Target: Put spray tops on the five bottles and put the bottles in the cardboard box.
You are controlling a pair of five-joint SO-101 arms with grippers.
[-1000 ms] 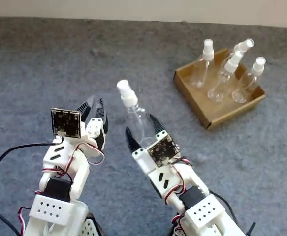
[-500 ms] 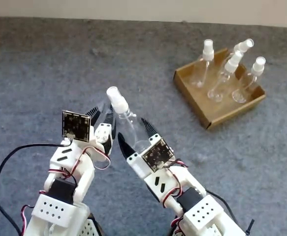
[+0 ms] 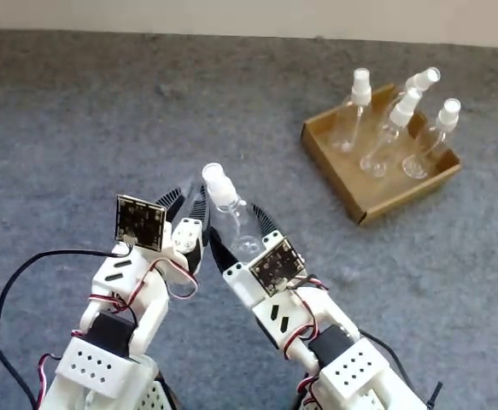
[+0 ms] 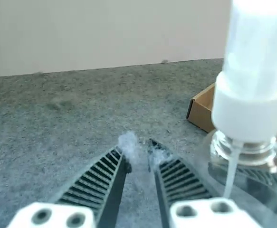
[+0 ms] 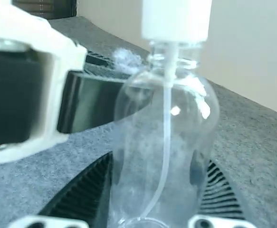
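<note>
Right gripper (image 3: pixel 240 232) clenched around body of clear bottle (image 5: pixel 164 137), near middle of grey carpeted table (image 3: pixel 78 111). White spray top (image 3: pixel 219 184) sat on bottle neck. Could not tell whether bottle base touched table. Left gripper (image 4: pixel 139 151) just beside spray top, fingers slightly parted, nothing between them. Cardboard box (image 3: pixel 327 164) well apart, toward far side by right arm. Four capped bottles (image 3: pixel 375 158) leaned inside box.

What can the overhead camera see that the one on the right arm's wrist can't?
Overhead: the cardboard box with four capped bottles in it. Right wrist: the thin tube running down inside the clear bottle. Both: that bottle, white spray top on, gripped between the right jaws, with the left jaws close beside it.
</note>
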